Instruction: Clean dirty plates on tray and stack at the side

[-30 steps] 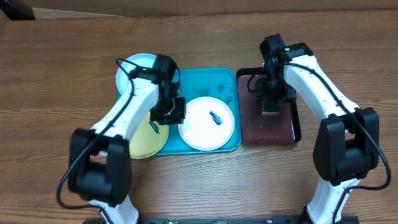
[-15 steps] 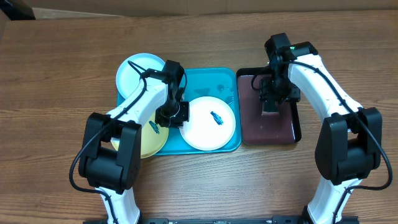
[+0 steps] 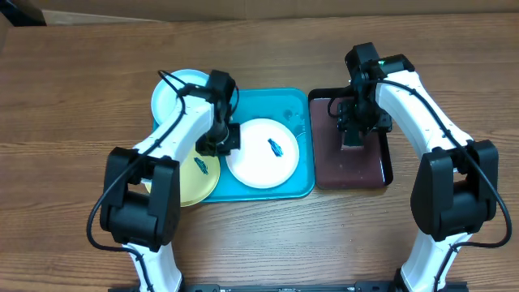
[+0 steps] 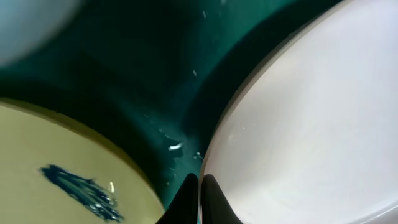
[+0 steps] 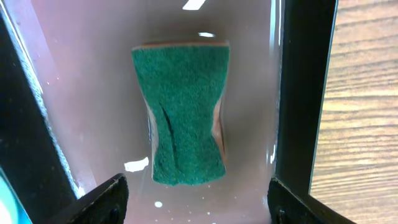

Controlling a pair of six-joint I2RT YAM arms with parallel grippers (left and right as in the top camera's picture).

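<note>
The white plate (image 3: 262, 154) with a dark blue smear lies on the turquoise tray (image 3: 268, 101). My left gripper (image 3: 219, 142) is shut on the white plate's left rim (image 4: 311, 124); its fingers (image 4: 199, 186) pinch the edge. The yellow-green plate (image 3: 193, 180), smeared blue (image 4: 56, 168), lies at the tray's left front edge. The pale blue plate (image 3: 174, 93) sits at the tray's far left. My right gripper (image 3: 353, 130) is open (image 5: 196, 199) and hangs over a green sponge (image 5: 183, 112), not touching it.
The sponge lies in dark liquid in the smaller black tray (image 3: 353, 166), right beside the turquoise tray. Its black rim (image 5: 305, 93) stands to the right of the sponge. Bare wooden table (image 3: 81, 122) surrounds both trays.
My left gripper has shifted left and slightly back, dragging the white plate with it towards the tray's middle. The right arm has barely moved.
</note>
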